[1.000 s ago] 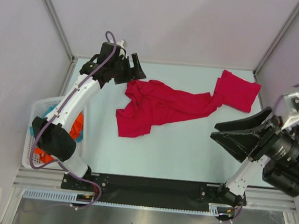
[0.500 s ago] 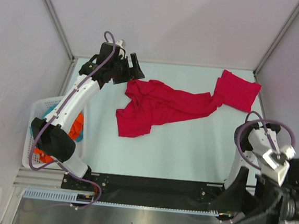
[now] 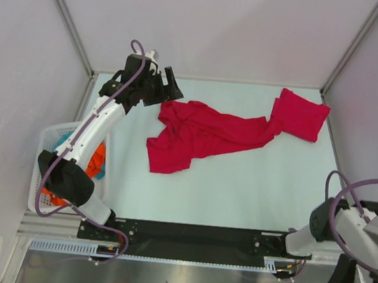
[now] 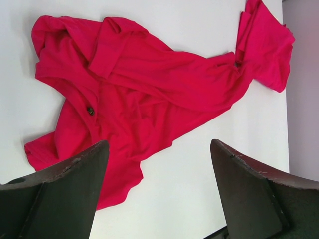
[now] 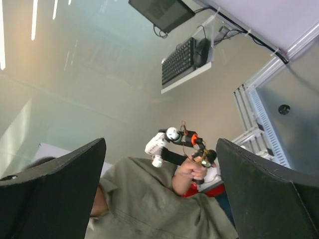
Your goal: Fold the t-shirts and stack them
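Pale table (image 3: 238, 185) carries the red t-shirts (image 3: 203, 133), crumpled across the upper middle and upper right of the top view; nothing looks folded or stacked yet. At their upper-left edge the left hand (image 3: 168, 89) hovers, spread apart; the right hand (image 5: 160, 142), also spread, points away.

Soft matt cloth t-shirts (image 3: 203, 133) on a smooth table (image 3: 238, 185).

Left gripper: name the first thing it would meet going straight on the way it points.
Probably the crumpled red t-shirt ahead of its open fingers, though it might reach bare table beside it; depth is unclear.
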`<state>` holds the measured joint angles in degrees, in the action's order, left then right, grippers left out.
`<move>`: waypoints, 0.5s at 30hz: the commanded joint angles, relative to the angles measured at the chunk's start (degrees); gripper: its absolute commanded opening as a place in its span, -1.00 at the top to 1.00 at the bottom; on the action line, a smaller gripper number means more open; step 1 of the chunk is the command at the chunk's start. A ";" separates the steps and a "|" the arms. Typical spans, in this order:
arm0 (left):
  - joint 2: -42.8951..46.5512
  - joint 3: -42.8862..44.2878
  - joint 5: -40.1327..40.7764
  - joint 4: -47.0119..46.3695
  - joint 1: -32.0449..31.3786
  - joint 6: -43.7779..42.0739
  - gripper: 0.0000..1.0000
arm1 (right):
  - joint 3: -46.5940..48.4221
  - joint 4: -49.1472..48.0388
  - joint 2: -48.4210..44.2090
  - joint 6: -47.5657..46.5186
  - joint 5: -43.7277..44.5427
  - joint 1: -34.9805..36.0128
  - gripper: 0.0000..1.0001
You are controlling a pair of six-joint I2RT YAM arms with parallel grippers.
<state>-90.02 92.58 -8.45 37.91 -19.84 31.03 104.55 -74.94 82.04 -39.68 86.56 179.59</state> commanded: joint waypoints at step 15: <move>8.89 -4.51 -3.33 -5.30 1.29 -1.41 -0.77 | 51.51 4.80 17.08 -7.86 14.77 2.26 -0.99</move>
<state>-84.62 89.14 -10.70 34.76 -19.66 30.96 142.78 -72.60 96.95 -47.79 86.39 179.57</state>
